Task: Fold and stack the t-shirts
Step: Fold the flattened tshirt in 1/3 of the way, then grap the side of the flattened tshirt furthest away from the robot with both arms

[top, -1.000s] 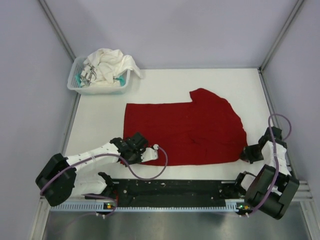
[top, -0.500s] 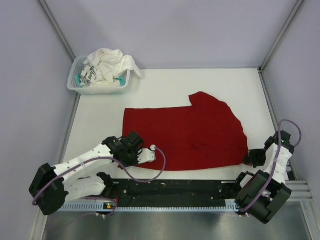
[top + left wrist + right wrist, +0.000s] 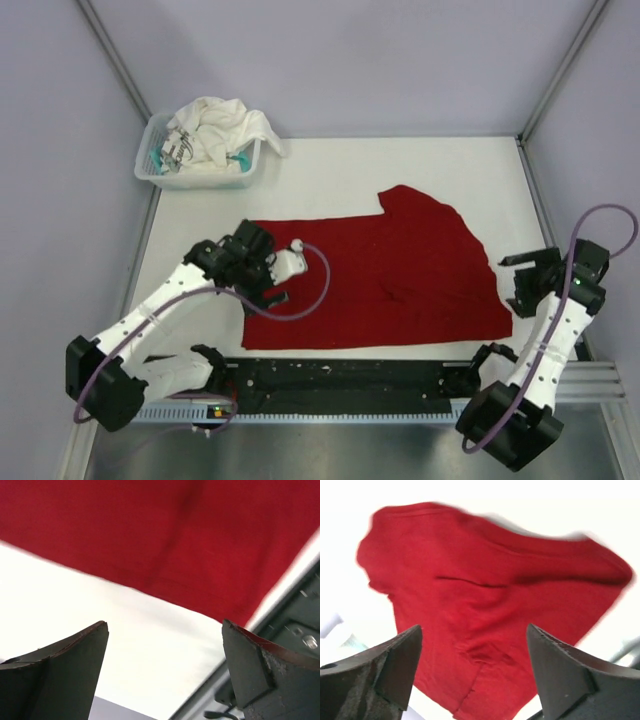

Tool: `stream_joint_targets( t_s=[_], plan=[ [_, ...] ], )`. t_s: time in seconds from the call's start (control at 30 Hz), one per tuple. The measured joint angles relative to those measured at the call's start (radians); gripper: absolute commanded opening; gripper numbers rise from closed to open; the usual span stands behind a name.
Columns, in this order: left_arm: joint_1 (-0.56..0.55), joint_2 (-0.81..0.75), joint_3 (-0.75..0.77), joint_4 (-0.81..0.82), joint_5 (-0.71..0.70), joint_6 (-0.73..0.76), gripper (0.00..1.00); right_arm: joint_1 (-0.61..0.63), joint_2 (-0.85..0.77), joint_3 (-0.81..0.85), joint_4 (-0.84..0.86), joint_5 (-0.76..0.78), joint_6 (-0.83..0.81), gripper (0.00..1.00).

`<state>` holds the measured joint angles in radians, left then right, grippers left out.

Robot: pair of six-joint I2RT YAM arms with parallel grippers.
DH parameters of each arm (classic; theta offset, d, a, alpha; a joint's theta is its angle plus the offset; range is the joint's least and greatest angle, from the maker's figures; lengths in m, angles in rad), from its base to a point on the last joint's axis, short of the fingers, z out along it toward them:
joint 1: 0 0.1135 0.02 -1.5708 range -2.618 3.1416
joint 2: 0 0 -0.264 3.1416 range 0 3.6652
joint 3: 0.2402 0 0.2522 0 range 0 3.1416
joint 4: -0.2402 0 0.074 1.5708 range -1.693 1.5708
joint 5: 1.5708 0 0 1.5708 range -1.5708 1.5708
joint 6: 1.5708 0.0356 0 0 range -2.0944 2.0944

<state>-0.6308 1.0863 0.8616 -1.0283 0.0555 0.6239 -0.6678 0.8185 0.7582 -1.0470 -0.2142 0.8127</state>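
Red t-shirt [image 3: 390, 275] lies flat mid-table, long axis left to right: straight edge at left, rounded end at right, one flap jutting toward the back wall. Far left corner: white basket [image 3: 190, 180] heaped with a crumpled white t-shirt [image 3: 220, 125]. Left gripper [image 3: 164, 630] over the red shirt's left end, fingers apart, empty. Right gripper [image 3: 474, 630] at its right end, fingers apart, empty. White table [image 3: 200, 230]; pale lilac walls [image 3: 350, 60].

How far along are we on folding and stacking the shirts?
Done: the deep red cloth t-shirt lies spread out on the white table. In hand: nothing; the left gripper and right gripper are open by its side edges. Left: fold it, then the crumpled white t-shirt in the white slatted plastic basket; nothing is stacked.
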Motion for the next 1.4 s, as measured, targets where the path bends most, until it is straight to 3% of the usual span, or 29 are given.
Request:
stream_joint_targets(
  t_s=[0.03, 0.17, 0.3, 0.37, 0.53, 0.77, 0.87, 0.93, 1.0, 1.13, 1.23, 1.33, 1.37, 1.4],
  plan=[
    [0.04, 0.016, 0.045, 0.016, -0.006, 0.0, 0.94, 0.014, 0.0, 0.019, 0.036, -0.026, -0.008, 0.93],
    [0.225, 0.166, 0.26, 0.109, 0.001, 0.003, 0.75, 0.254, 0.067, 0.128, 0.24, -0.027, -0.09, 0.94],
    [0.341, 0.394, 0.44, 0.161, 0.031, 0.017, 0.69, 0.528, 0.279, 0.327, 0.36, 0.053, -0.252, 0.95],
    [0.386, 0.52, 0.527, 0.169, 0.042, 0.027, 0.68, 0.592, 0.48, 0.502, 0.382, 0.017, -0.351, 0.84],
    [0.475, 0.787, 0.732, 0.169, 0.066, 0.034, 0.73, 0.63, 0.928, 0.807, 0.444, -0.034, -0.498, 0.81],
    [0.55, 0.982, 0.888, 0.149, 0.169, 0.032, 0.76, 0.729, 1.367, 1.089, 0.384, -0.011, -0.628, 0.6],
    [0.554, 1.019, 0.907, 0.142, 0.188, 0.029, 0.76, 0.751, 1.473, 1.188, 0.354, -0.014, -0.658, 0.57],
    [0.554, 1.047, 0.921, 0.136, 0.195, 0.028, 0.76, 0.757, 1.519, 1.231, 0.338, -0.019, -0.673, 0.47],
    [0.553, 1.08, 0.941, 0.134, 0.202, 0.024, 0.76, 0.757, 1.54, 1.246, 0.335, -0.025, -0.687, 0.31],
    [0.549, 1.122, 0.96, 0.118, 0.229, 0.024, 0.73, 0.754, 1.54, 1.245, 0.322, -0.045, -0.7, 0.18],
    [0.55, 1.149, 0.967, 0.106, 0.249, 0.026, 0.63, 0.756, 1.539, 1.229, 0.323, -0.075, -0.71, 0.0],
    [0.553, 1.153, 0.975, 0.088, 0.274, 0.032, 0.46, 0.756, 1.527, 1.191, 0.326, -0.113, -0.709, 0.0],
    [0.554, 1.156, 0.975, 0.08, 0.281, 0.032, 0.35, 0.756, 1.519, 1.178, 0.325, -0.122, -0.708, 0.0],
    [0.554, 1.157, 0.977, 0.068, 0.291, 0.038, 0.15, 0.756, 1.509, 1.162, 0.326, -0.129, -0.708, 0.0]
  ],
)
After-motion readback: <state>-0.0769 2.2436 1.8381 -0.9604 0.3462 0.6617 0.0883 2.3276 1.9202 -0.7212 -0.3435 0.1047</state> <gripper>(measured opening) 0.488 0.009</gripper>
